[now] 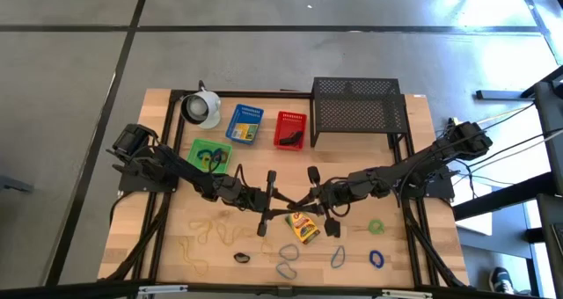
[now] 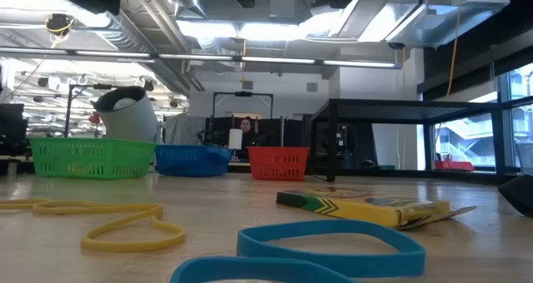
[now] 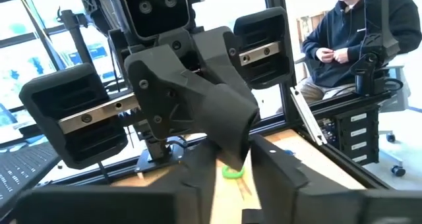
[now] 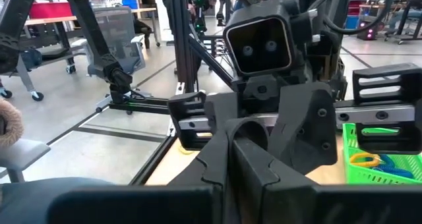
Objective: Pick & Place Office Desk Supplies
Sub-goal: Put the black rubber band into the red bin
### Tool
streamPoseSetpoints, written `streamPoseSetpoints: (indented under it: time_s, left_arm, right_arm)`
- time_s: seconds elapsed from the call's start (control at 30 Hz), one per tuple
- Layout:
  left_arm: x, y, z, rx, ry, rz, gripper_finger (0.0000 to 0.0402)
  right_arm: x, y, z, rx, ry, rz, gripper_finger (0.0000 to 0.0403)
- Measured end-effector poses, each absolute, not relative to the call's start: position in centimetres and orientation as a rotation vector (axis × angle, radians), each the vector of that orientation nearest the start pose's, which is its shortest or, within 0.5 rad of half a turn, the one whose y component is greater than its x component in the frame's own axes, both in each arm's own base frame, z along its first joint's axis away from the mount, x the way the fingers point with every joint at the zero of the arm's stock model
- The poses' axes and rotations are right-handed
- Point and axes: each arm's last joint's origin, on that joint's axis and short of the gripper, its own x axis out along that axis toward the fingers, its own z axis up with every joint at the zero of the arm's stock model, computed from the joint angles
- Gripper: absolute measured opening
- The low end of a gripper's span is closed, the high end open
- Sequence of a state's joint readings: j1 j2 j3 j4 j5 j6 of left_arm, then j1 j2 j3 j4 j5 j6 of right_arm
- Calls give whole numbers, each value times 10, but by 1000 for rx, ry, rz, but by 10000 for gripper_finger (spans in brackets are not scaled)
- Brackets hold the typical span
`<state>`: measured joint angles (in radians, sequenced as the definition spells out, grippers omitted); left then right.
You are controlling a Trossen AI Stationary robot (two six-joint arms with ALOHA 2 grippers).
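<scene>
Tabletop of pale wood carries one black mesh rack at its back edge. Left of the rack stand three small baskets: one red, one blue, one green. One white cup lies beyond them. One crayon box shows in front of the rack, between both arms. Around the box lie rubber bands: four blue, one green, several tan. Left end effector: nearly shut. Right end effector is clenched, holding nothing visible.
</scene>
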<state>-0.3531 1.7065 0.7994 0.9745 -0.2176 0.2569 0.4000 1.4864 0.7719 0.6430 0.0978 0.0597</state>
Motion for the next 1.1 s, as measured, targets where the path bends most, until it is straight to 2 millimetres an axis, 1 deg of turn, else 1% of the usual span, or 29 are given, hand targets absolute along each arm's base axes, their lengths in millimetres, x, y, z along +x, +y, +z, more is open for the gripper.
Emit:
streamPoseSetpoints:
  time_s: [0.13, 0.2, 0.3, 0.4, 0.53, 0.63, 0.77, 0.9, 1.03, 1.1]
  left_arm:
    - [331, -114, 215, 242, -81, -123, 24]
    - [331, -112, 215, 237, -79, -121, 7]
    - [331, -112, 215, 224, -77, -116, 5]
    - [332, -111, 215, 209, -68, -95, 3]
    - [332, -110, 215, 195, -66, -81, 3]
    - [332, -109, 215, 177, -65, -72, 3]
    - [332, -108, 214, 178, -55, -60, 3]
    - [333, -104, 212, 184, -25, 1, 3]
    - [337, -86, 208, 141, 26, 114, 3]
    - [341, -71, 204, 105, 60, 183, 3]
  right_arm:
    - [294, 121, 244, 39, 87, 300, 20]
    - [294, 121, 243, 41, 93, 299, 20]
    - [294, 121, 243, 79, 98, 297, 23]
    - [294, 121, 243, 110, 102, 292, 37]
    - [294, 120, 244, 116, 100, 264, 77]
    - [292, 118, 246, 80, 114, 235, 114]
    - [278, 111, 252, 32, 208, 169, 156]
    - [258, 99, 266, 1, 264, 55, 183]
    - [242, 90, 276, 57, 293, -40, 193]
    - [237, 87, 278, 96, 303, -73, 193]
